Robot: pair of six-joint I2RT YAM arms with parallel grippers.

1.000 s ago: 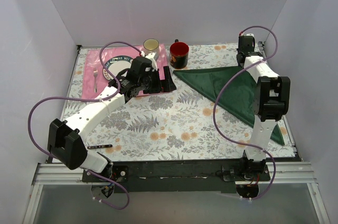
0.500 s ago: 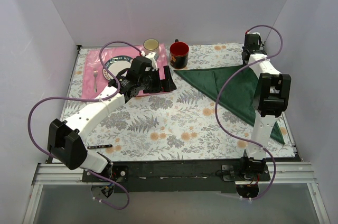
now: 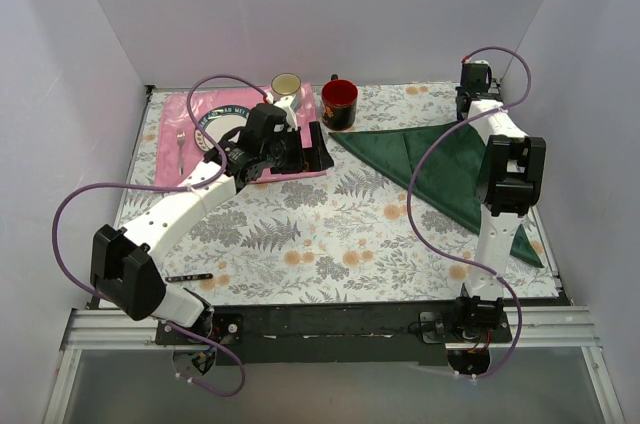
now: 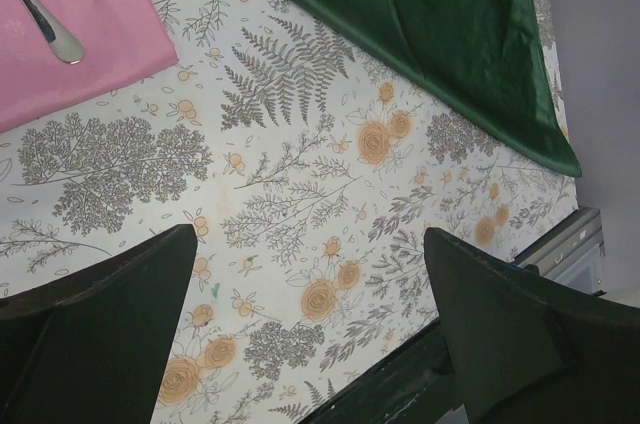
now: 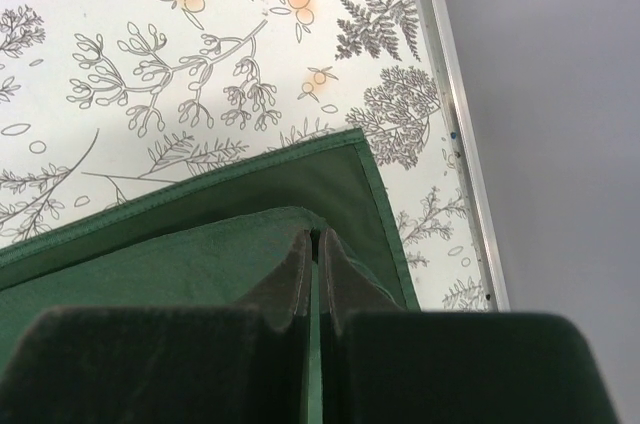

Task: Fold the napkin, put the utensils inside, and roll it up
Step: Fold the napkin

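One view alone — right wrist — shows right hand (image 5: 316, 237) pinching napkin (image 5: 170, 249).

I see pale, plain walls (image 3: 320, 4) boxing in the floral-patterned table (image 3: 300, 234) at mid-frame, evenly lit; a metal rail (image 3: 110, 327) runs along the bottom edge.

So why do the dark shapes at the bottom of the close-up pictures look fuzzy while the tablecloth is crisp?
Left wrist view: the left gripper sits too near the lens, so it blurs while the tablecloth is sharp. Right wrist view: the same for the right gripper, with the napkin beyond it crisp. Top external view: soft, even light, faint shadows, all in focus.
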